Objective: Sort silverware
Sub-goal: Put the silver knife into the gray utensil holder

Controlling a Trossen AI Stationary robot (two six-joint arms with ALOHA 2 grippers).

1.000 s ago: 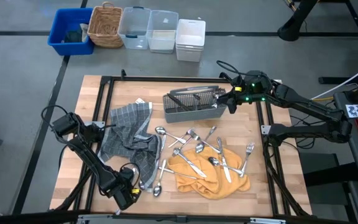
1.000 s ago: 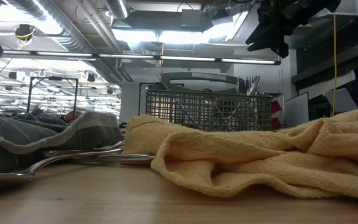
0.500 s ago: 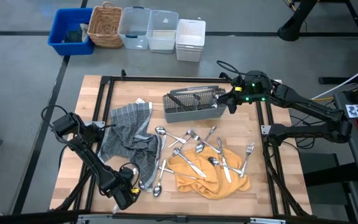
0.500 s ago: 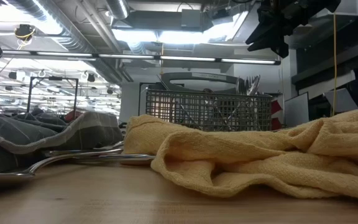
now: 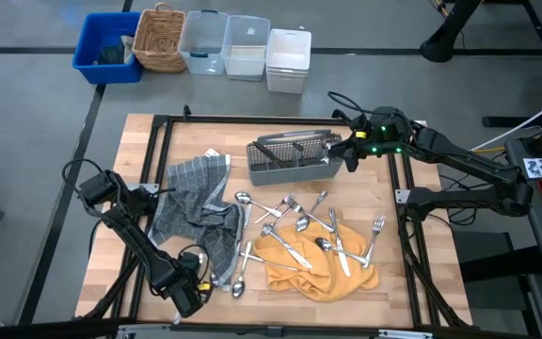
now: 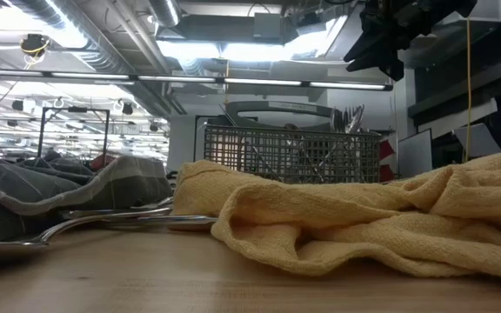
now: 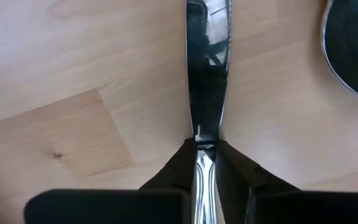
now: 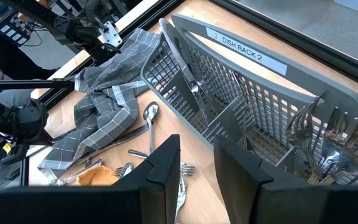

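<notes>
Shiny steel, a knife (image 7: 207,93) lies flat on the wooden desk (image 7: 73,81) and runs up the middle of the left wrist view, its handle pinched between the left gripper's (image 7: 205,163) two dark fingers (image 7: 235,171), which are nearly closed on it. In the high view this gripper (image 5: 188,294) sits at the lower left of the frame, just beside the grey checked cloth (image 5: 196,202). More silverware (image 5: 299,224) is strewn over the yellow towel (image 5: 313,264) at lower centre. The right gripper (image 5: 349,151) hovers at upper right, over the end of the grey mesh caddy (image 5: 294,160), its fingers (image 8: 160,168) parted and holding nothing; forks (image 8: 334,140) stand in the caddy's end compartment.
</notes>
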